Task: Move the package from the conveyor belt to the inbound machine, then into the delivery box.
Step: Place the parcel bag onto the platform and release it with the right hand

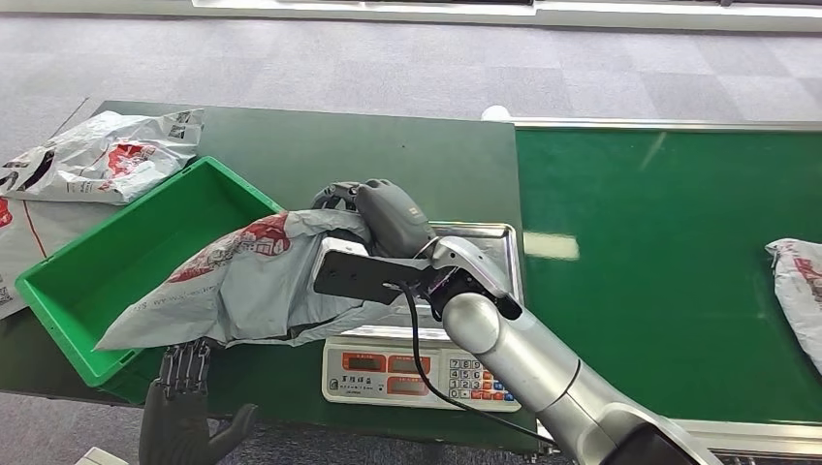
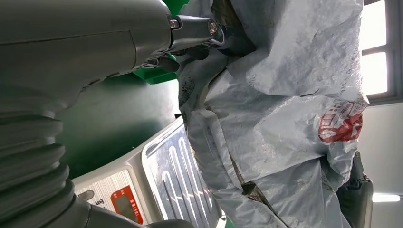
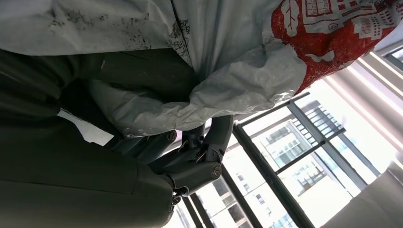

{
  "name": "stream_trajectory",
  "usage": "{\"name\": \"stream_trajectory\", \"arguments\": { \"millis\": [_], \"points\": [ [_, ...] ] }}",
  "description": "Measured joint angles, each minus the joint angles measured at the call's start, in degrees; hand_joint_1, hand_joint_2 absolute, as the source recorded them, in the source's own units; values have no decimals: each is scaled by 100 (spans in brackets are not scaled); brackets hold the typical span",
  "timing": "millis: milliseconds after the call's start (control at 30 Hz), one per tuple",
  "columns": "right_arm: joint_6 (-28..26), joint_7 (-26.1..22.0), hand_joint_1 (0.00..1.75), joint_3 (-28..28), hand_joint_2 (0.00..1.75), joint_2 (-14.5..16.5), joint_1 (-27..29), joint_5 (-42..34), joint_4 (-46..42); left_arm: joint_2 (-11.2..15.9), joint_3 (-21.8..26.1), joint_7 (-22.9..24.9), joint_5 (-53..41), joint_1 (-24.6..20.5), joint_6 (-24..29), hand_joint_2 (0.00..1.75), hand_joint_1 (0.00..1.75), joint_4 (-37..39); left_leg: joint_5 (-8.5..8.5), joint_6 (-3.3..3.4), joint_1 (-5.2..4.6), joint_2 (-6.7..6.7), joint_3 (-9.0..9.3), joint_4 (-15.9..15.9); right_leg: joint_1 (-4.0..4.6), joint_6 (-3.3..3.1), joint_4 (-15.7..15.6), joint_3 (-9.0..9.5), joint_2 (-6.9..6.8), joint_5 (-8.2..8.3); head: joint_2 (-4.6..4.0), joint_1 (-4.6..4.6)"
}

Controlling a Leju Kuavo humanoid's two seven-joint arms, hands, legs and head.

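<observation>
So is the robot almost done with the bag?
Partway. The grey package is off the conveyor belt. The right hand holds it up between the scale and the green box, with the left hand under its low end. Still left: dropping it into the box.

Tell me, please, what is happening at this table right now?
The robot's right hand grips a grey courier bag, holding it between the weighing scale and the green crate. Its left hand sits below the bag's lower edge. Another bag waits on the conveyor belt, and more lie beside the crate.
</observation>
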Motion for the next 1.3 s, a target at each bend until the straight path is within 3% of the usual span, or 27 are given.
{"name": "stream_trajectory", "arguments": {
  "millis": [533, 733, 833, 1033, 1300],
  "points": [
    [63, -42, 175, 111, 175, -2, -265, -179, 196, -15, 25, 15, 15, 6, 46, 175, 0, 18, 0, 0, 0, 0, 0, 0, 0, 0, 0, 1, 0, 0, 0, -1],
    [-256, 195, 175, 161, 175, -76, -484, 23, 580, -43, 66, 26, 11, 12, 23, 175, 0, 20, 1, 0, 0, -2, 5, 3, 0, 0, -1, 1, -2, 0, 0, -2],
    [-379, 200, 175, -137, 175, -341, -269, 295, 541, -45, 141, 107, 8, 47, -232, 175, 0, -31, 0, 2, 0, -13, 6, 7, -2, 0, -2, 8, -12, 0, 0, -1],
    [-212, 88, 175, -1246, 175, -962, 588, 735, -89, -10, 208, 66, 8, 68, -483, 175, 0, 25, -7, 12, -10, 0, -11, 11, -13, 10, -4, -4, 1, 5, 0, 0],
    [-162, 74, 175, -1588, 175, -1101, 830, 850, -325, 14, 210, 52, 13, 55, -484, 175, 0, 79, -7, 12, -9, 32, -8, 10, -10, 15, -4, -18, 35, 9, 0, -1]
  ]
}}
